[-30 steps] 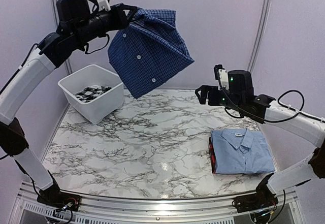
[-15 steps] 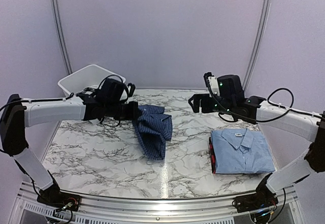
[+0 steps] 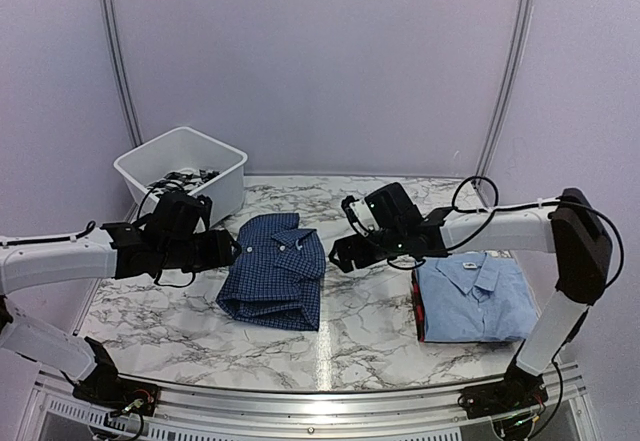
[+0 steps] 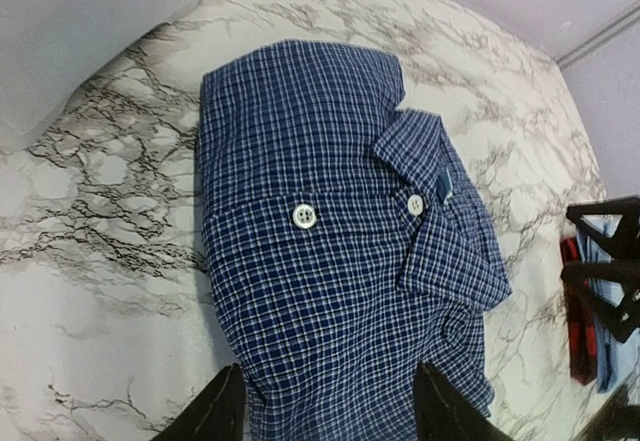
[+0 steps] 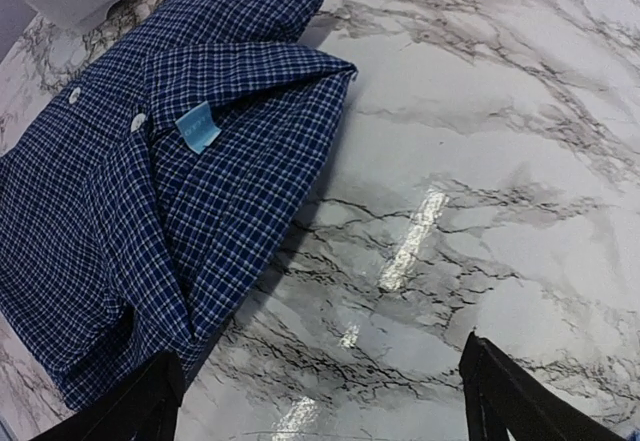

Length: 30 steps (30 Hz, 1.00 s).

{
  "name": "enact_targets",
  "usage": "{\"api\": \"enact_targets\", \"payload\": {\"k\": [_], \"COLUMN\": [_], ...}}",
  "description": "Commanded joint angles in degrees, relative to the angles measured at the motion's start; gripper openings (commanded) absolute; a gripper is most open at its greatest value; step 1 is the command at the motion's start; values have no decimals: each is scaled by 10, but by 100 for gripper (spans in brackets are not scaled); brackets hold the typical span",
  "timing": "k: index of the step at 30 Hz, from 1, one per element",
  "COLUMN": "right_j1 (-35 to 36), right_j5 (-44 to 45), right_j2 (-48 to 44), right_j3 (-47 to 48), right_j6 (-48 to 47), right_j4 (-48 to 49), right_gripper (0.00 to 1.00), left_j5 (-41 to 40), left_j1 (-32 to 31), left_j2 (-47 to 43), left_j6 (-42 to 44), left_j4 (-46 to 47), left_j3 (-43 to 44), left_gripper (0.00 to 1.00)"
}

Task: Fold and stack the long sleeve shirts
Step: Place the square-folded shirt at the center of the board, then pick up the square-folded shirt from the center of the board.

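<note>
The dark blue check shirt point(image 3: 272, 273) lies loosely folded on the marble table point(image 3: 350, 346), collar and buttons up. My left gripper point(image 3: 231, 251) sits at its left edge. In the left wrist view its fingers point(image 4: 216, 413) stand apart, open, astride the cloth point(image 4: 340, 251). My right gripper point(image 3: 338, 258) hovers just right of that shirt, open wide. Only bare marble lies between its fingertips point(image 5: 320, 411), with the shirt point(image 5: 150, 181) to their left. The light blue shirt point(image 3: 478, 296) lies folded at the right, white neck label showing.
A white bin point(image 3: 190, 161) holding black-and-white items stands at the back left, behind my left arm. A red and dark folded item point(image 3: 418, 313) shows under the light blue shirt's left edge. Pale walls enclose the table.
My left arm swung the dark blue shirt down from high in the air onto the table and opened its jaws. My right gripper came left and lower, toward the shirt.
</note>
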Motion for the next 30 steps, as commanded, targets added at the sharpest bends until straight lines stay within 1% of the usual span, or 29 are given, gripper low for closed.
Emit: {"api": "enact_targets", "payload": {"k": [1, 3, 5, 7, 10, 15, 18, 19, 22, 24, 25, 30], "right_j1": [12, 12, 12, 12, 12, 12, 12, 12, 12, 12, 12, 13], "right_j5": [-61, -82, -100, -112, -133, -166, -172, -177, -195, -212, -225, -284], "right_j2": [35, 52, 69, 84, 107, 143, 147, 147, 143, 138, 135, 116], "right_j3": [44, 54, 61, 63, 65, 90, 97, 99, 111, 123, 128, 153], "right_j6": [10, 23, 37, 49, 67, 92, 101, 102, 104, 106, 107, 111], "right_j4": [38, 49, 58, 69, 92, 118, 122, 121, 117, 113, 113, 117], "right_gripper": [90, 87, 85, 83, 80, 68, 54, 44, 19, 4, 0, 0], "left_j5": [-43, -28, 9, 41, 45, 42, 37, 36, 24, 19, 14, -9], "left_j1": [0, 1, 0, -5, -21, -42, -56, -63, -83, -90, -94, -107], "left_j2": [-42, -40, -23, 0, 31, 68, 81, 86, 103, 115, 119, 130], "left_j6": [22, 38, 67, 87, 107, 109, 118, 123, 138, 144, 145, 152], "left_j4": [-33, -32, -31, -32, -32, -26, -21, -18, -10, -1, 4, 36], "left_j3": [8, 19, 37, 56, 72, 90, 97, 100, 104, 103, 102, 102], "left_gripper": [63, 65, 69, 69, 71, 72, 73, 73, 76, 77, 77, 84]}}
